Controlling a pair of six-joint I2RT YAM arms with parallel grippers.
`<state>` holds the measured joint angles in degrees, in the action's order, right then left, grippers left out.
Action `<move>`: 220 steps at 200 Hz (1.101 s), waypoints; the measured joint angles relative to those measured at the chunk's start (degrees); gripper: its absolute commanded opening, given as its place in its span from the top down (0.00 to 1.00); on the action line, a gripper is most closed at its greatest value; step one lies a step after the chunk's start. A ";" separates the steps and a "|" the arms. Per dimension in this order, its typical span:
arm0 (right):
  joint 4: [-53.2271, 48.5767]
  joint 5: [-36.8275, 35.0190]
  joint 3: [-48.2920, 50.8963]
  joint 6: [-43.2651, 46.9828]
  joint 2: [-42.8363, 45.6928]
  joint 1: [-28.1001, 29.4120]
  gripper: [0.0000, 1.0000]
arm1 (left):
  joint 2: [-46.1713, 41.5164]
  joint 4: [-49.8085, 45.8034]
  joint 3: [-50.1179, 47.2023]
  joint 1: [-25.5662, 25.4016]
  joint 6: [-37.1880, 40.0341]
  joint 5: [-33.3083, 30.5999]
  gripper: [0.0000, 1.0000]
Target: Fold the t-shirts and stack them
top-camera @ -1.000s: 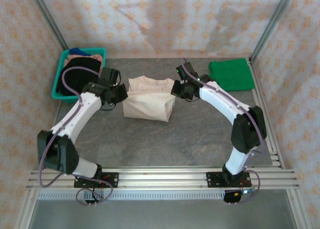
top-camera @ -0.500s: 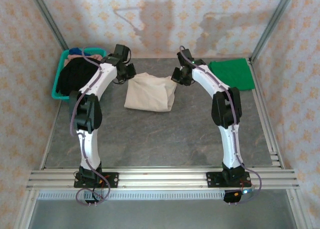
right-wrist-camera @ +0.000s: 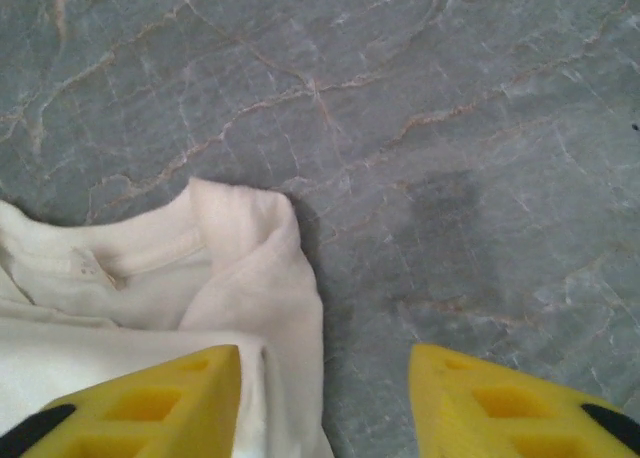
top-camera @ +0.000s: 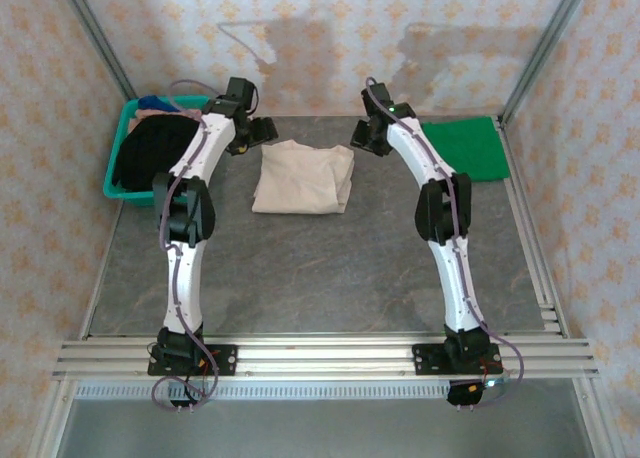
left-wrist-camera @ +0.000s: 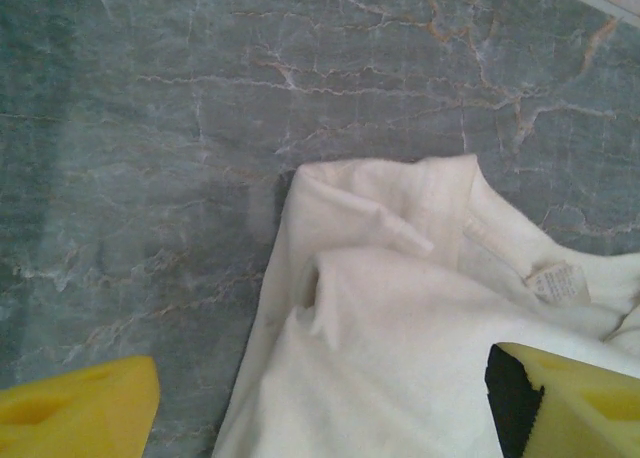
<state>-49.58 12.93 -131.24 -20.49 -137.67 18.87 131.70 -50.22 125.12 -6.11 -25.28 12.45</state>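
The whole desk (top-camera: 300, 278) is being surveyed by the top external camera from high above and behind its near edge, the lens being tilted down and forward toward the back wall (top-camera: 320, 38). The desk surface is being looked down on from close by each wrist camera, with the yellow fingers of the left claw (left-wrist-camera: 320, 403) and the right claw (right-wrist-camera: 325, 388) being framed along the bottom edge. The collar end of the cream t-shirt (top-camera: 300, 178) is being shared by all three views, its left corner being caught by the left wrist camera and its right corner by the right one.
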 measured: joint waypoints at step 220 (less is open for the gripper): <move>26.14 10.75 37.07 -9.55 13.92 5.70 1.00 | -2.54 8.11 -21.99 -2.54 2.23 2.91 0.70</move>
<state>-23.44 23.68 -94.17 -30.04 -123.74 24.58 129.16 -42.11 103.13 -8.64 -23.05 15.35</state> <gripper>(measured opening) 0.046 0.323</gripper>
